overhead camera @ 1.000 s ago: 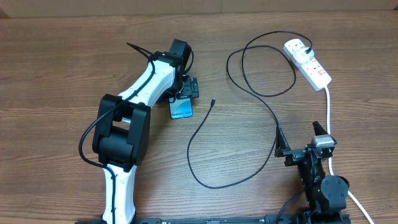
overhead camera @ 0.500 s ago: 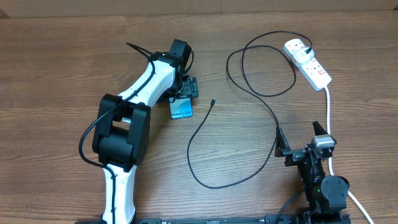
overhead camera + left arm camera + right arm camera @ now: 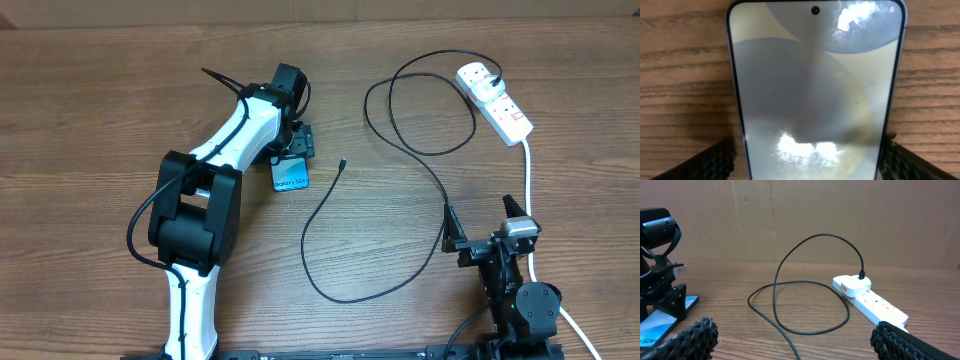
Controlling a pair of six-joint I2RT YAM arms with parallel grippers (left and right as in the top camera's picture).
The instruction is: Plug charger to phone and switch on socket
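In the overhead view the left arm (image 3: 205, 200) reaches from the lower left of the frame up to the centre-left. The left gripper (image 3: 293, 148) sits over the upper end of the phone (image 3: 291, 177), which lies flat on the desk (image 3: 100, 100) with its blue screen up. The left wrist view shows the phone lengthwise between the two fingers (image 3: 715, 162), one at each lower corner of the frame, close against its long edges. I cannot tell whether they press it or only straddle it.

Just right of the phone, apart from it, lies the plug tip (image 3: 343, 163) of the charger (image 3: 303, 245). Its black cable bends down into a wide loop at lower centre, rises past the right gripper (image 3: 481, 222), and curls in loops at upper centre right.

It ends at the white wall plug (image 3: 476, 76), seated in the upper end of the socket (image 3: 505, 108). The socket lies aslant at the upper right, with its thick cord (image 3: 527, 180) running down the frame.

The right gripper, at lower right, is spread wide and holds nothing.
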